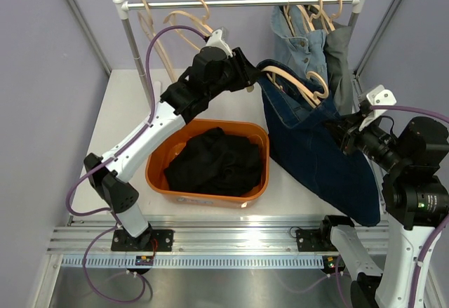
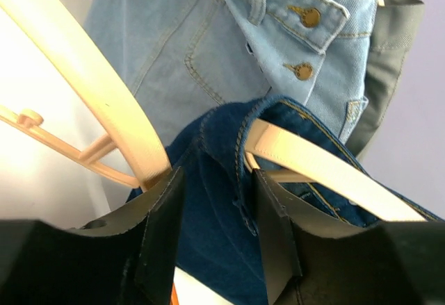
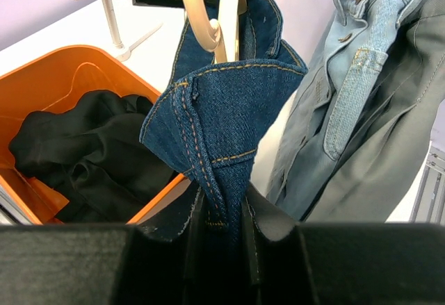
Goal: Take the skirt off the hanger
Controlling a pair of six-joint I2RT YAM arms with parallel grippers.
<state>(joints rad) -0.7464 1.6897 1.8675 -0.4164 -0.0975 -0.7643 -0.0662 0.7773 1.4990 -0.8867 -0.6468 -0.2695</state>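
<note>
Right tool (image 3: 221, 215): clamped on a fold of the dark blue skirt (image 3: 222, 110), with the denim pinched between both fingers.
Left tool (image 2: 217, 208): its fingers stand on either side of the skirt's waistband, close to the hanger (image 2: 327, 169). Whether they pinch the cloth cannot be told.
Skirt: on the pale wooden hanger, one hanger arm inside the waistband. It hangs between the two tools, in front of the rack and to the right of the basket.
Basket (image 1: 158, 175): orange, standing on the white counter (image 1: 126, 111), with black clothes (image 1: 214, 164) heaped inside.
Rack (image 1: 238, 3): a light denim garment (image 1: 302, 45) and a grey garment (image 1: 342, 62) hang at its right end, and bare hangers (image 1: 184, 20) at its left.
</note>
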